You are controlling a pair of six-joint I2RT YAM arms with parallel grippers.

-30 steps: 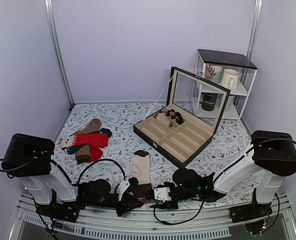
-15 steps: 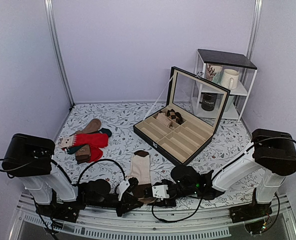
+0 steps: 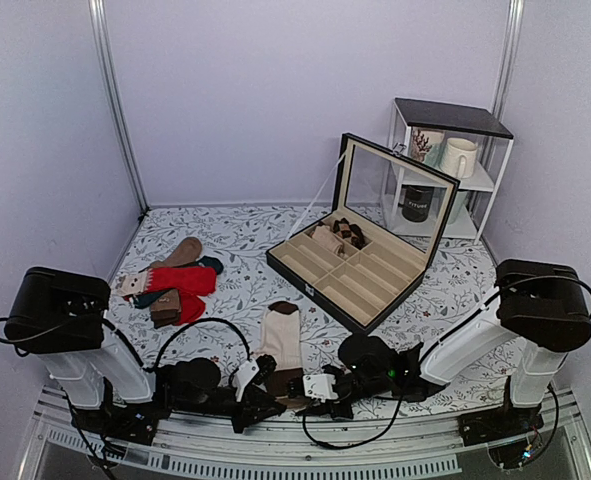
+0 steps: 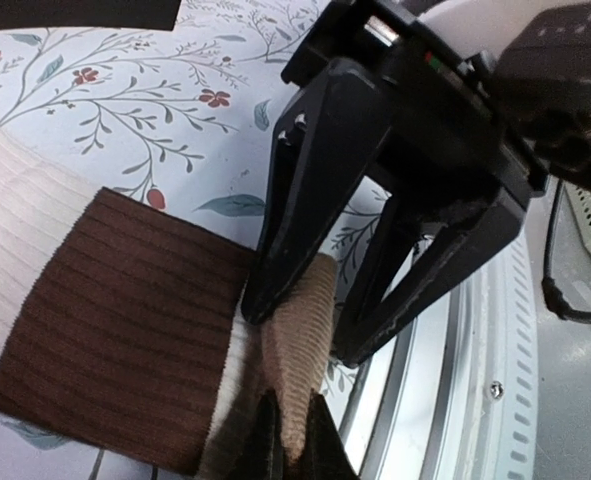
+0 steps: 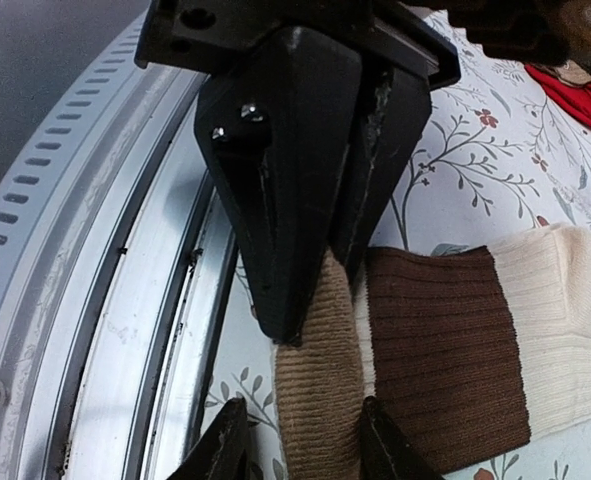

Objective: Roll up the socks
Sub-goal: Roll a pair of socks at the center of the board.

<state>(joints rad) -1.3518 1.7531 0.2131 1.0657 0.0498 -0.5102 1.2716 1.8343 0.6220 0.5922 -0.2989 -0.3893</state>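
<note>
The cream socks [image 3: 280, 335] with brown bands lie flat near the table's front edge, dark brown end toward the arms. My left gripper [image 3: 267, 372] is shut on the tan folded end of the socks [image 4: 300, 340], pinching it at its fingertips [image 4: 291, 393]. My right gripper [image 3: 305, 385] faces it from the right. In the right wrist view it is open [image 5: 301, 400], one finger on each side of the same tan fold [image 5: 320, 380]. The brown band [image 5: 435, 340] lies flat beside the fold and also shows in the left wrist view [image 4: 125, 330].
Red socks [image 3: 180, 282] and tan and teal socks [image 3: 180, 255] lie at the left. An open dark compartment box [image 3: 360, 275] stands behind the socks. A shelf with mugs [image 3: 445, 170] is at the back right. The metal front rail [image 5: 105, 250] runs just beside the grippers.
My right gripper has barely moved, still beside the socks' near end and the left gripper. The left arm and the socks have stayed put.
</note>
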